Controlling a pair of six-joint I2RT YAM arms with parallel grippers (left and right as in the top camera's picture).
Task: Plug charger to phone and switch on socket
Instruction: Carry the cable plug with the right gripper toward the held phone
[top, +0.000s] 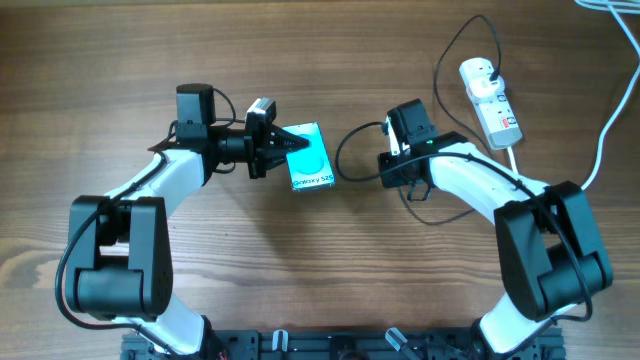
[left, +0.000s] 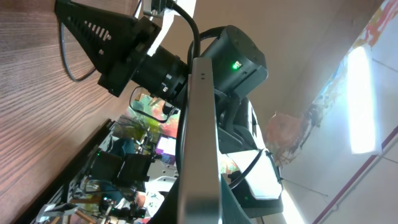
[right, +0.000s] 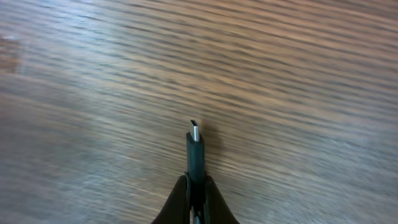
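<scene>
Plugging-in step, plug and phone not yet joined. Clamped in the left pincer (top: 283, 150): the phone (top: 310, 156), turquoise face up, jutting out past the fingertips. Pinched tight in the right pincer (right: 196, 194): the charger (right: 195, 146) plug, metal tip poking ahead of the fingertips over bare table (right: 298, 74). Socket (top: 490, 100) well behind the right pincer, for later. Next, likely: line tip up with the phone's port, then push in straight.

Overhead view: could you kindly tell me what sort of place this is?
Probably a robotics lab bench: left arm and right arm at a wooden table, handling the phone and the charger, the socket nearby.
</scene>
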